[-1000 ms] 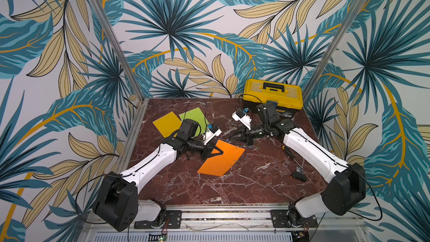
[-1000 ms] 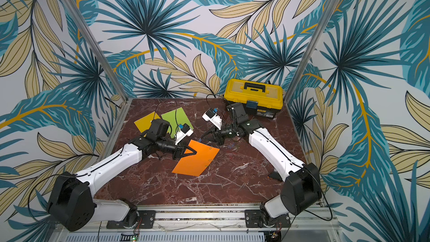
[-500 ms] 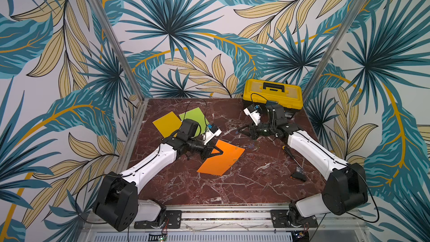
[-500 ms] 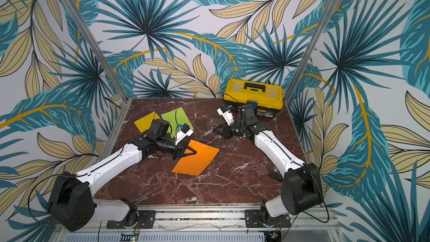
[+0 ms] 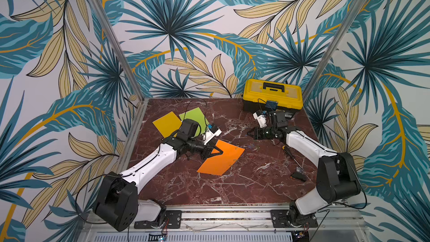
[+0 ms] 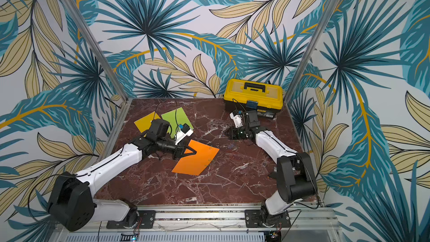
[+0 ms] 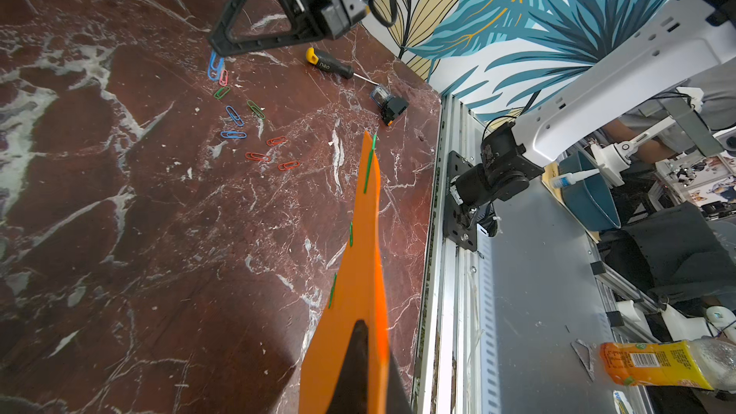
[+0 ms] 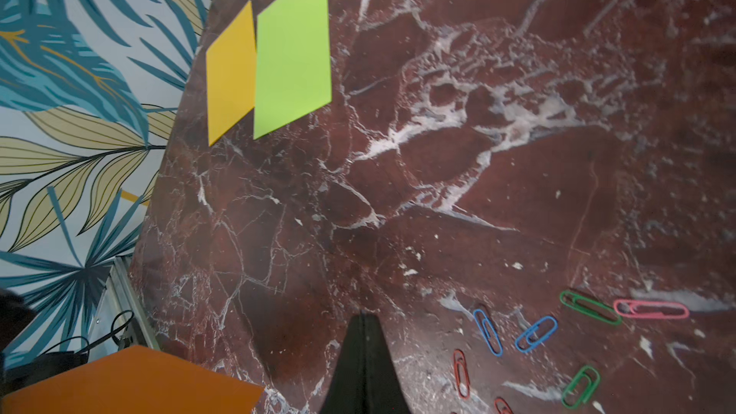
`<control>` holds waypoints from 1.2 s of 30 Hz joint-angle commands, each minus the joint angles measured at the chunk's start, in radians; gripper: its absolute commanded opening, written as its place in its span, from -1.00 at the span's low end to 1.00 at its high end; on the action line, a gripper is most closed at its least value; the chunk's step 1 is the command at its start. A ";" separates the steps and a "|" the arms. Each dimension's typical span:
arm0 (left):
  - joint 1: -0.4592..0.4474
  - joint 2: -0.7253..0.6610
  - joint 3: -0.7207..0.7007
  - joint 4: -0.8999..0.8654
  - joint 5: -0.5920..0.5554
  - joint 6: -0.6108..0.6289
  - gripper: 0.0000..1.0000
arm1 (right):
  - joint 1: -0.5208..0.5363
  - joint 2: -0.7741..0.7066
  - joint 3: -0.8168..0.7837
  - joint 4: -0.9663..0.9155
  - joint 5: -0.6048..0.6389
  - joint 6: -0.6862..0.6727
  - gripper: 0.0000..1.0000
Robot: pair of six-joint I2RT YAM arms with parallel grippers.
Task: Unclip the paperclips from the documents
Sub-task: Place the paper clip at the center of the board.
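Overhead, in both top views, the left tool [image 5: 220, 152] is seen closed on a corner of the orange sheet [image 5: 223, 162]. The right tool [image 5: 248, 133] is shut, with a blue clip held at its tips. Loose clips [image 5: 252, 145] are scattered on the surface [image 5: 232, 187] between them. From the left wrist, green clips [image 7: 369, 169] are shown on the held sheet's edge. From the right wrist, the green sheet [image 8: 292, 49] and yellow sheet [image 8: 231, 73] are seen lying flat, edges meeting.

Right gripper [image 5: 248, 133] farther from orange sheet [image 5: 223, 161]
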 commanded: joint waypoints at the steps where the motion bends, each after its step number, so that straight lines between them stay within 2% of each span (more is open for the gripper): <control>1: -0.002 -0.015 0.023 -0.001 -0.001 0.016 -1.00 | -0.016 0.044 -0.028 0.023 0.035 0.057 -0.94; 20: -0.002 -0.012 0.024 -0.002 -0.002 0.015 -1.00 | -0.058 0.214 -0.030 0.114 0.078 0.173 -0.94; 26: -0.002 -0.013 0.024 -0.002 -0.003 0.014 -1.00 | -0.058 0.245 -0.020 0.091 0.103 0.179 -0.93; 36: -0.002 -0.013 0.023 -0.002 -0.004 0.015 -1.00 | -0.059 0.242 -0.022 0.063 0.143 0.173 -0.78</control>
